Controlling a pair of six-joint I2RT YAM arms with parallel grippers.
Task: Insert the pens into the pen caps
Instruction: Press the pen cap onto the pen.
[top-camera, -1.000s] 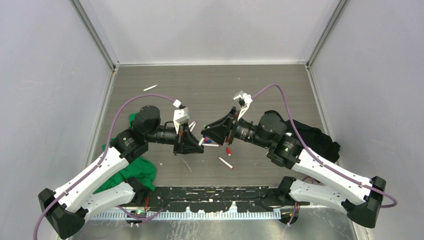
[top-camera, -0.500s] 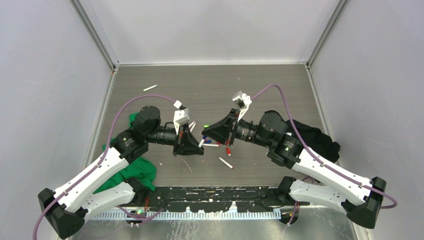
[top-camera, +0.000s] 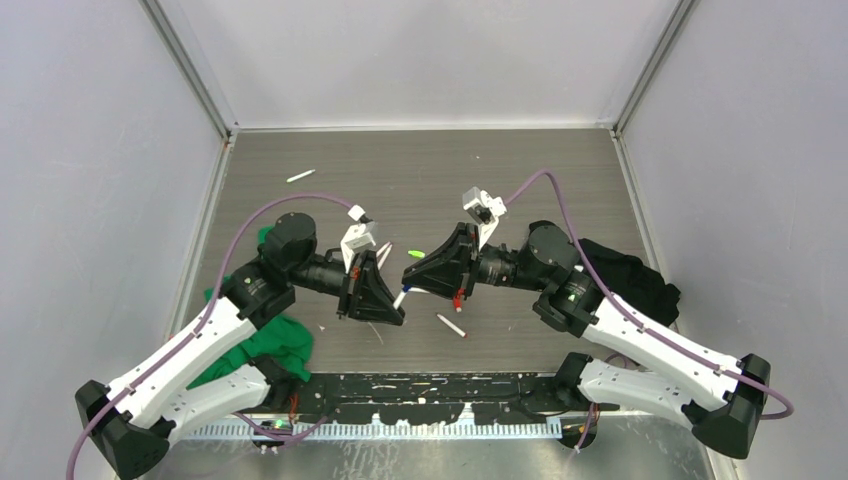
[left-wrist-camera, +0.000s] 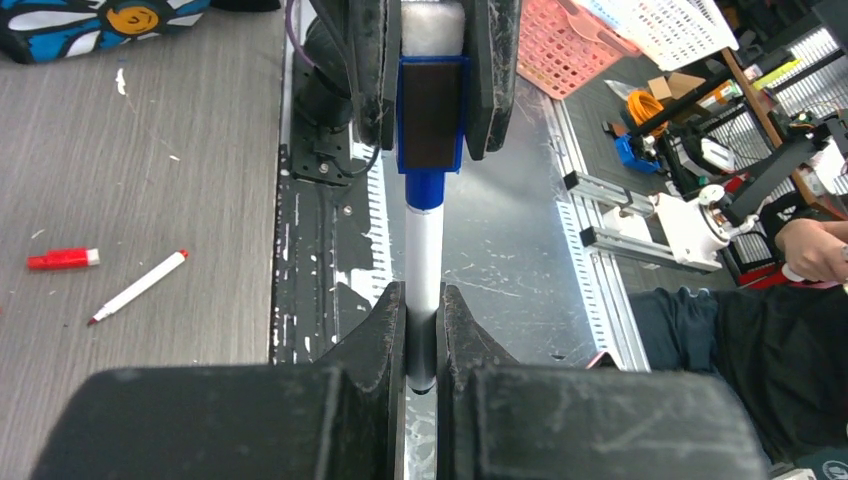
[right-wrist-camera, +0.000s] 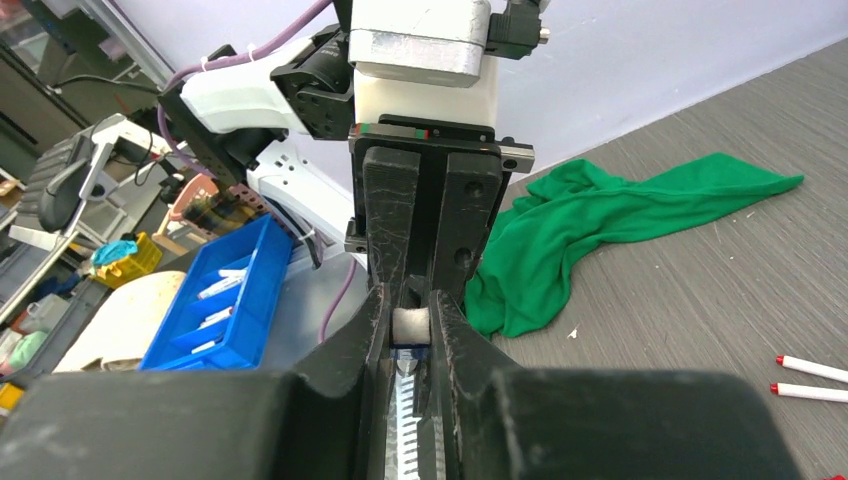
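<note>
With the left gripper (left-wrist-camera: 422, 330) clamped on the white pen (left-wrist-camera: 425, 250) and the right gripper (right-wrist-camera: 410, 330) pinching its blue cap (left-wrist-camera: 430, 185) in mid-air above the table (top-camera: 420, 180), we judged that a slight tilt could jam the tip or slip the pen loose.

left end effector (left-wrist-camera: 422, 335) clamped | right end effector (right-wrist-camera: 410, 330) apparently clamped | face-to-face

The right tool (right-wrist-camera: 410, 310) shifts toward the near edge of the bench and narrows its jaws onto the blue cap (left-wrist-camera: 430, 165), meeting the pen (left-wrist-camera: 424, 250) gripped by the left tool (left-wrist-camera: 422, 310). The left tool tilts, its tip swinging toward the near edge of the bench (top-camera: 420, 180). A lime green cap (top-camera: 415, 253) comes into sight.
</note>
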